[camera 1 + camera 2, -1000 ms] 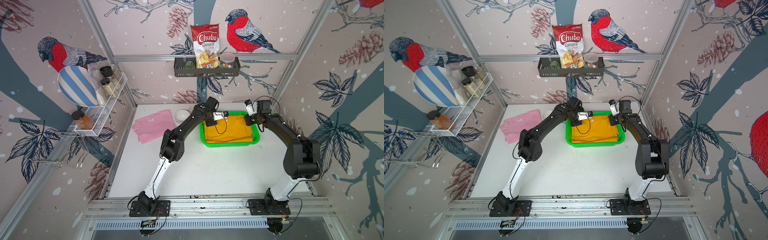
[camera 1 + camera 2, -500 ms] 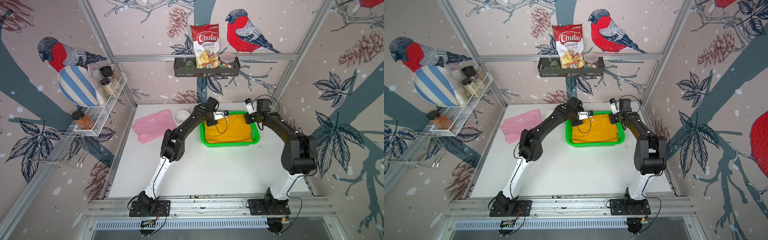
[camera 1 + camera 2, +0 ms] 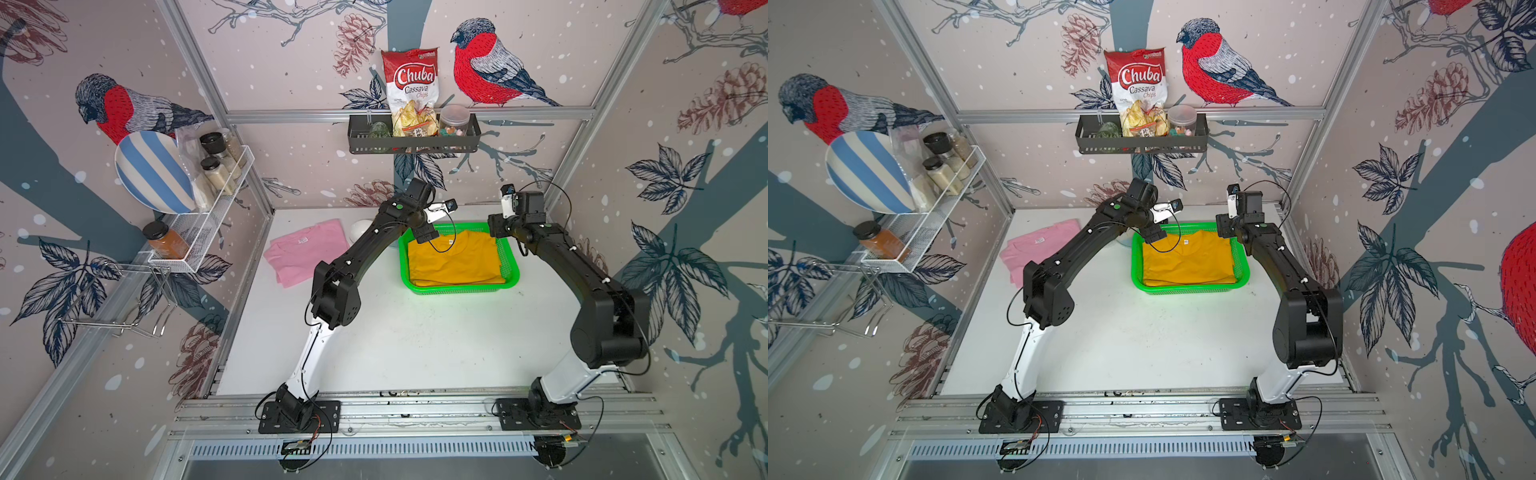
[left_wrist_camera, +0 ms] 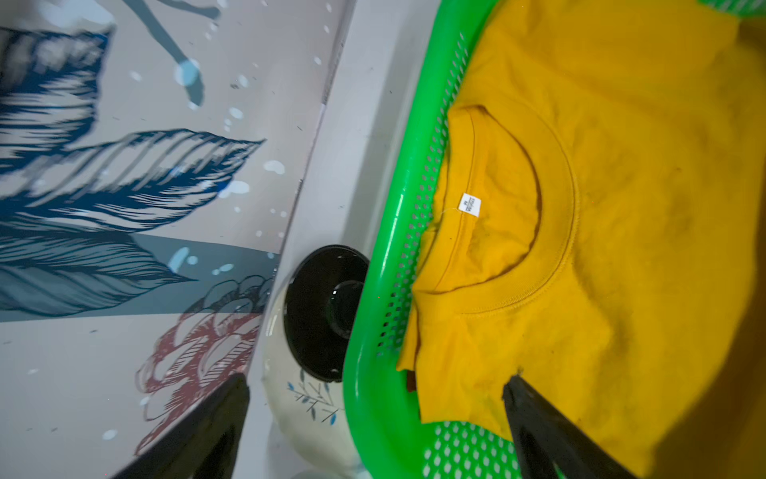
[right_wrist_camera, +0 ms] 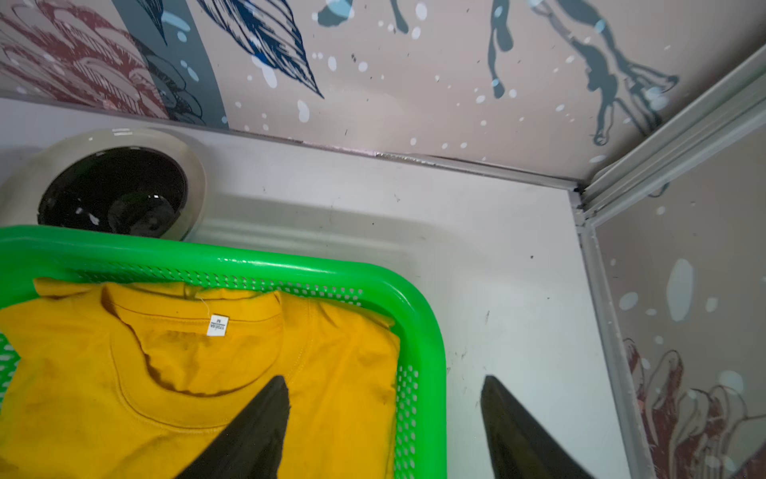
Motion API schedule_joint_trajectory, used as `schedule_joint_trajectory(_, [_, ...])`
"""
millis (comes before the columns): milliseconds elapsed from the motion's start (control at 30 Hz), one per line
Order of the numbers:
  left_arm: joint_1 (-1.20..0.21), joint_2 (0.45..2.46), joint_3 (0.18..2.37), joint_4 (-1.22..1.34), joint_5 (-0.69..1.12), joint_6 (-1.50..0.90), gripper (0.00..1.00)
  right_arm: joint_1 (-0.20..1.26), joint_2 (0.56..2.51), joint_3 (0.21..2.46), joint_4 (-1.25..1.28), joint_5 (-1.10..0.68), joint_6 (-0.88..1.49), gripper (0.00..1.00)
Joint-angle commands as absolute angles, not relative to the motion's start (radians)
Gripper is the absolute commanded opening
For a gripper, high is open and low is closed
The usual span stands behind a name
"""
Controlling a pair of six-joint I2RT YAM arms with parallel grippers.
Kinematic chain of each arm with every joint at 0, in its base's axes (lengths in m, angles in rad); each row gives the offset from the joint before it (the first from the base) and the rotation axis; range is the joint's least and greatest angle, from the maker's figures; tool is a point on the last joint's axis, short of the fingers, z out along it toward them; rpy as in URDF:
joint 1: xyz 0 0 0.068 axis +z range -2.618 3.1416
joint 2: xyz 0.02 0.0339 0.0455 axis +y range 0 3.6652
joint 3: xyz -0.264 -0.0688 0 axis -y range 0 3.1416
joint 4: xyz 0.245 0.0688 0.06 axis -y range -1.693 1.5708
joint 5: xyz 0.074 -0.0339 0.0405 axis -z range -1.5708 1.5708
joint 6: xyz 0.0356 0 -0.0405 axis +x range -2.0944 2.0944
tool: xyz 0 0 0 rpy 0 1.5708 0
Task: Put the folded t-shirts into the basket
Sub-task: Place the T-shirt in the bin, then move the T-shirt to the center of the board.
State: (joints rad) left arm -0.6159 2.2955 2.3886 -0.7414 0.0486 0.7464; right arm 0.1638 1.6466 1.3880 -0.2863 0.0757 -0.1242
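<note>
Left wrist view shows the left tool (image 4: 377,378) spread wide and empty, one fingertip above the yellow t-shirt (image 4: 601,207), the other outside the basket (image 4: 356,394). The right tool (image 5: 384,379) is likewise open and holds nothing, straddling the basket's far corner. The yellow shirt lies flat inside the basket, collar toward the back wall. The pink t-shirt (image 3: 309,249) is on the surface (image 3: 415,340), well apart from the basket. A dark sliver under the yellow hem may be the red shirt, but too little shows to be sure.

The risks, as I judge them: a fingertip pulling away low could snag the yellow cloth and drag a fold over the rim. The bowl (image 4: 323,311) sits right against the basket, on the pink shirt's side, so a low carry could knock it.

A second ago both tools were down at the yellow shirt's far edge. Now they stand open above it.
</note>
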Motion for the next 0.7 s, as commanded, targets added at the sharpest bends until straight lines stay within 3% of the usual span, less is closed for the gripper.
schedule_joint_trajectory(0, [-0.602, 2.223, 2.39, -0.776, 0.05, 0.674, 0.95, 0.208, 1.581, 1.382, -0.354, 0.228, -0.04, 0.71])
schedule_joint_trajectory(267, [-0.551, 2.005, 2.218, -0.806, -0.116, 0.452, 0.95, 0.448, 1.349, 1.178, -0.217, 0.296, -0.039, 0.85])
schedule_joint_trajectory(300, [-0.538, 1.97, 2.164, -0.796, -0.136, 0.438, 0.95, 0.495, 1.331, 1.158, -0.19, 0.294, -0.068, 0.96])
schedule_joint_trajectory(333, [-0.523, 1.932, 2.112, -0.785, -0.176, 0.418, 0.95, 0.543, 1.311, 1.139, -0.162, 0.29, -0.1, 1.0])
schedule_joint_trajectory(500, [-0.439, 1.803, 1.891, -0.743, -0.436, 0.344, 0.95, 0.785, 1.297, 1.089, -0.075, 0.284, -0.305, 1.0])
schedule_joint_trajectory(667, [-0.262, 1.698, 1.655, -0.642, -0.411, 0.251, 0.95, 0.978, 1.38, 1.095, -0.048, 0.309, -0.443, 1.0])
